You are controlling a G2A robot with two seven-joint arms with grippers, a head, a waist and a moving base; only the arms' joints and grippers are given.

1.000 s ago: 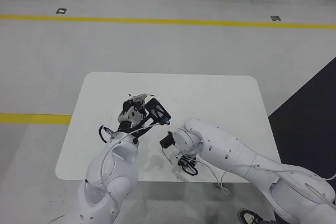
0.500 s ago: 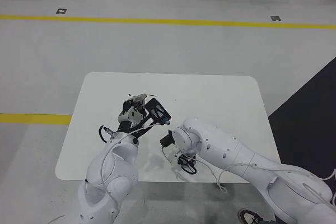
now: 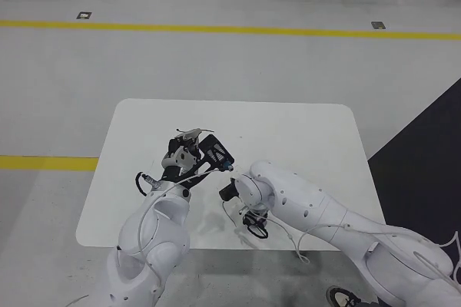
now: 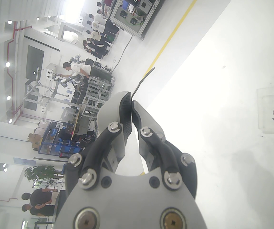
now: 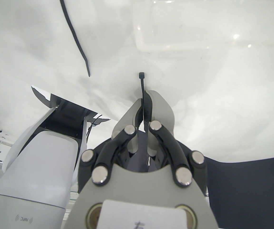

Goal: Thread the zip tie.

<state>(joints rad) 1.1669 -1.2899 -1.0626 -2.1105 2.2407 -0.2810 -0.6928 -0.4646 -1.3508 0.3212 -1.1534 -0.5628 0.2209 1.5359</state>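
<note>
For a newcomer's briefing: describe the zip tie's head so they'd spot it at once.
Over the white table, find the right end effector, shut on a black zip tie. The head is the small square block poking out just beyond it; unlike the long, flat tail beside it, it is stubby and boxy.

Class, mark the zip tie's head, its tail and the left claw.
zip tie head (image 5: 141,75), right wrist view, square locking end
zip tie tail (image 5: 87,67), right wrist view, near its tip
left claw (image 4: 131,99), left wrist view, between its fingertips
</note>
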